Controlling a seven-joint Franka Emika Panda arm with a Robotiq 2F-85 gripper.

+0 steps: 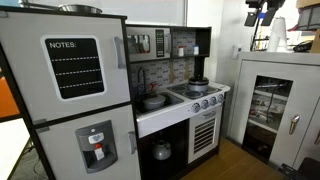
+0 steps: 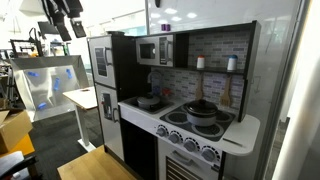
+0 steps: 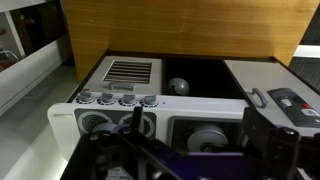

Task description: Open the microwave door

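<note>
Toy kitchen on a wooden floor [image 1: 228,160], robot arm held high out in front of it

The microwave door [image 1: 141,43] sits shut in the upper shelf row, between the tall white fridge [image 1: 60,95] and the tiled back wall, above the white worktop [image 1: 160,113]; both exterior views show it. A stove [image 1: 203,95] with a pot [image 2: 203,110] fills the worktop's far end. A white cabinet [image 1: 270,105] with a glass door stands just beside the stove corner. Bare floor lies open in front of the kitchen. The gripper [image 1: 264,14] hangs near the ceiling, well apart from the door; its jaws are open. The wrist view, upside down, shows the oven grille [image 3: 130,70] and knobs [image 3: 115,99]
</note>
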